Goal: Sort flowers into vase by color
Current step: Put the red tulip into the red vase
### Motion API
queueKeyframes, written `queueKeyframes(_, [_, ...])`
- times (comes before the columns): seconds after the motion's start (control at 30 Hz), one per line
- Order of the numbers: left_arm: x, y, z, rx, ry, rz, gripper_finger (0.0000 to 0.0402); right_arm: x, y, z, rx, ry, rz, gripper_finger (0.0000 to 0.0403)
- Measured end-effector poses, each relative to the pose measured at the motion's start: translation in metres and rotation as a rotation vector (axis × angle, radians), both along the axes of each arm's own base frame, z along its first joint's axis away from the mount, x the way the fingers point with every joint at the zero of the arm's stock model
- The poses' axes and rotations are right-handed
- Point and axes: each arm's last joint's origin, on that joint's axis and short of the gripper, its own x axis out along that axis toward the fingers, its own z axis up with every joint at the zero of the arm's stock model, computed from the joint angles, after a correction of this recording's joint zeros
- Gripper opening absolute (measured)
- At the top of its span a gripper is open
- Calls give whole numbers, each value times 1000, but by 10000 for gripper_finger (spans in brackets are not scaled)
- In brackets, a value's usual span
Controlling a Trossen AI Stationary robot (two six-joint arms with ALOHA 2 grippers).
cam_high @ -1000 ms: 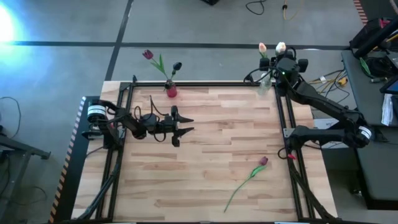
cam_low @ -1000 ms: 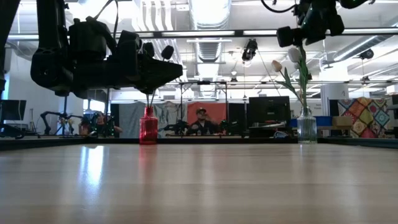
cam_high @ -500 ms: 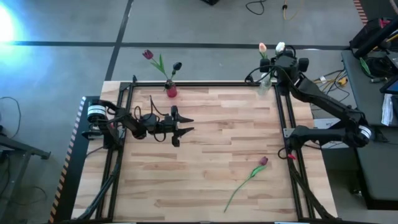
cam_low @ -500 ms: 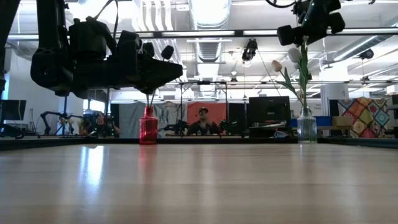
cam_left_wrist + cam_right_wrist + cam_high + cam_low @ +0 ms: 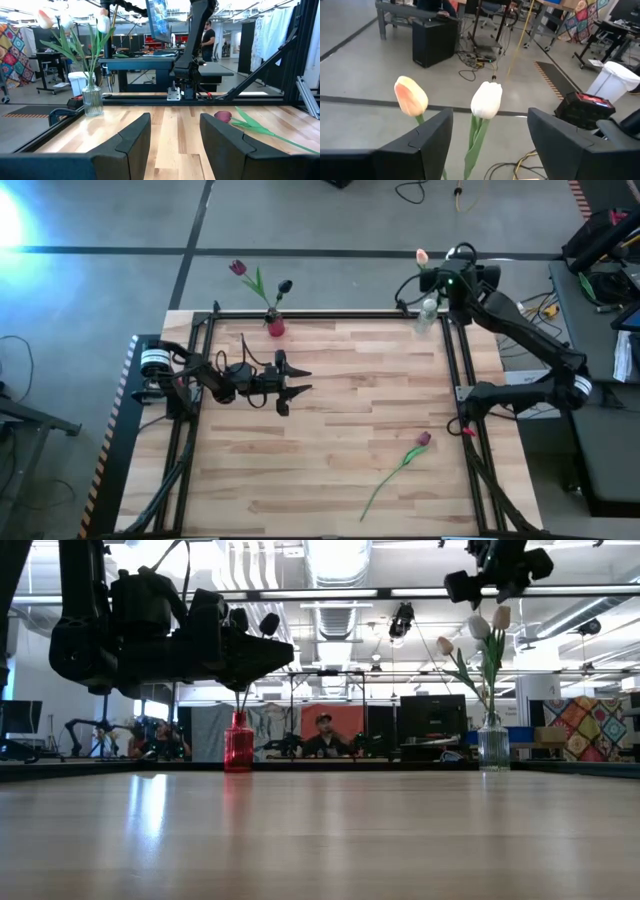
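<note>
Right gripper (image 5: 462, 268) hovers at the upper right of the high view, past the table's far right corner and above the clear vase (image 5: 427, 314); its fingers (image 5: 422, 142) are spread apart with nothing between them, and the wrist view looks down on a white tulip (image 5: 487, 100) and a peach tulip (image 5: 411, 96) just beyond. In the low view the gripper (image 5: 497, 562) sits at the top right, just above the pale heads standing in the clear vase (image 5: 492, 744). Left gripper (image 5: 296, 387) waits over the left-centre of the table (image 5: 340, 420), fingers (image 5: 131, 137) apart and empty. A red vase (image 5: 275, 327) stands at the table's far edge, left of centre, holding a maroon tulip (image 5: 238, 268) and a blackish tulip (image 5: 285, 285). One dark red tulip (image 5: 423, 439) lies flat on the table at lower right, its stem (image 5: 385, 480) running down-left, well apart from both grippers. A person (image 5: 322, 738) sits in the room behind, centre of the low view.
</note>
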Motion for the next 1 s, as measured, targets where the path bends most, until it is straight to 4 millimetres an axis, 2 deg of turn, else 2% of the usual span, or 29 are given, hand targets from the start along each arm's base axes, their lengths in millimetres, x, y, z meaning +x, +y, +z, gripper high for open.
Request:
queueKeyframes(0.13, [0, 0, 0, 0, 0, 0, 157, 0, 2, 11, -11, 21, 19, 232])
queueKeyframes(0.27, [0, 0, 0, 0, 0, 1, 157, 3, 14, 24, -28, 68, 86, 191])
queueKeyframes(0.47, [0, -1, -2, -2, 25, -15, 150, 14, 51, 36, -72, 117, 255, 87])
queueKeyframes(0.6, [9, -8, -7, -6, 107, -51, 119, 21, 79, 41, -111, 149, 340, 21])
queueKeyframes(0.8, [40, -35, -2, 44, 228, -154, 59, 34, 121, 34, -125, 213, 525, 13])
queueKeyframes(1.0, [65, -67, 10, 89, 311, -236, 8, 41, 148, -2, -114, 257, 604, 13])
